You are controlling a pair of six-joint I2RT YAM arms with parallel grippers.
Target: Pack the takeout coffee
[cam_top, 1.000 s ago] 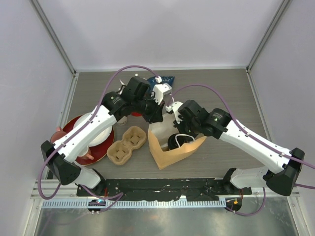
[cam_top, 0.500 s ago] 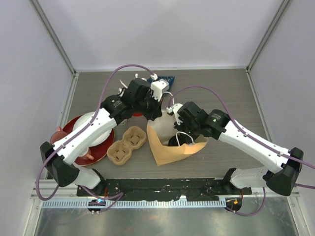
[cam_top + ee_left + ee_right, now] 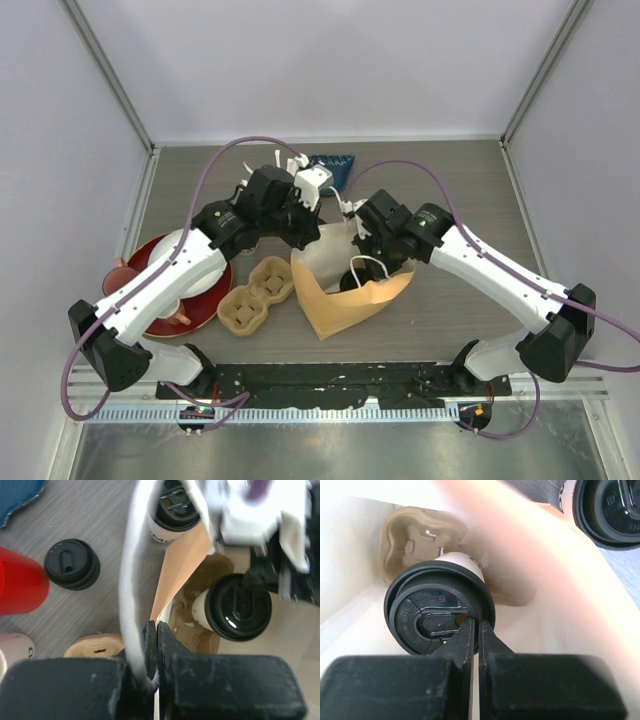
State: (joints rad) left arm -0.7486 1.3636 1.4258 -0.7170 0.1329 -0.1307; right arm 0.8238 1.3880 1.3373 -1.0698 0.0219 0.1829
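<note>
A brown paper bag point(image 3: 345, 300) with white cord handles stands open mid-table. My left gripper point(image 3: 156, 630) is shut on the bag's rim point(image 3: 175, 575), next to a handle, and holds the mouth open; in the top view the gripper is point(image 3: 303, 232). My right gripper point(image 3: 476, 625) reaches into the bag and is shut on the black lid rim of a cream takeout coffee cup point(image 3: 440, 610), over a cardboard carrier point(image 3: 415, 535) at the bag's bottom. One more lidded cup and a loose black lid are outside the bag point(image 3: 72, 564) point(image 3: 175, 510).
A second cardboard cup carrier point(image 3: 258, 293) lies left of the bag. A red cup point(image 3: 20, 582), a red plate point(image 3: 190, 300) with a pink mug point(image 3: 175, 318) and a blue tray point(image 3: 330, 162) are at the left and back. Enclosure walls surround the table.
Both arms have shifted left. My left gripper pulled the bag's rim left, and the bag turned and moved with it. My right gripper stayed in the bag with the cup.
</note>
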